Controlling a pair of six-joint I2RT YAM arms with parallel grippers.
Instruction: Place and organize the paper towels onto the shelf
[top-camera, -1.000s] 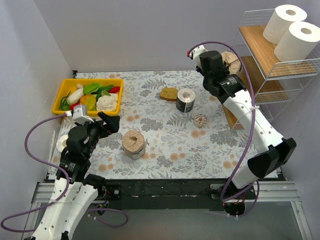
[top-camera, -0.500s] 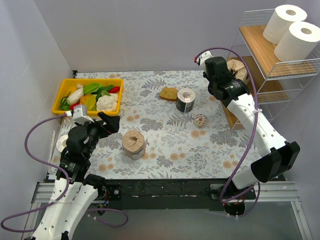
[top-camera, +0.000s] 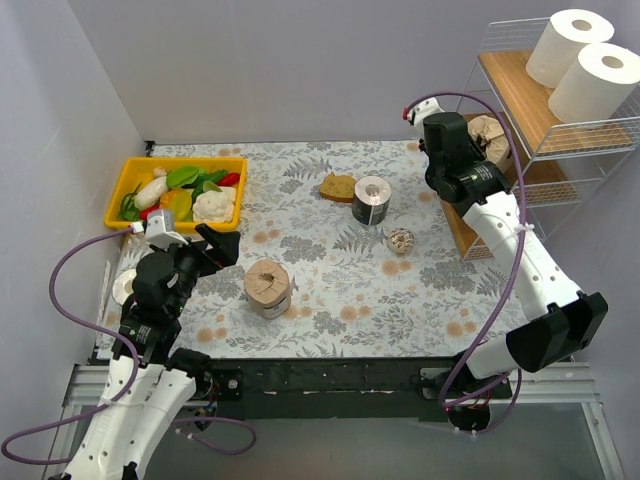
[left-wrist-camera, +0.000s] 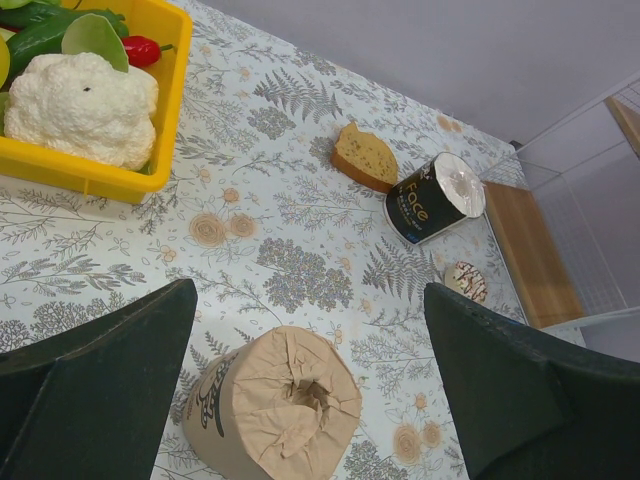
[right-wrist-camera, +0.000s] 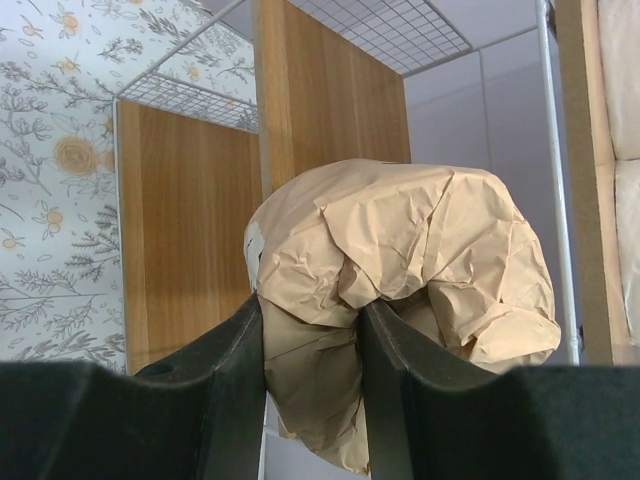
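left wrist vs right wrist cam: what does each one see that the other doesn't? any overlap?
Left wrist only: yellow bin, bread slice, dark-label roll, iced donut, and a brown-wrapped roll on the table ahead of the open left gripper. Right wrist only: the right gripper clamping a second brown-wrapped roll. Shared: the floral tablecloth and the shelf with its wooden boards.

underside of the brown-wrapped roll (right-wrist-camera: 400, 240) out of sight behind the right pincer (right-wrist-camera: 312, 340)
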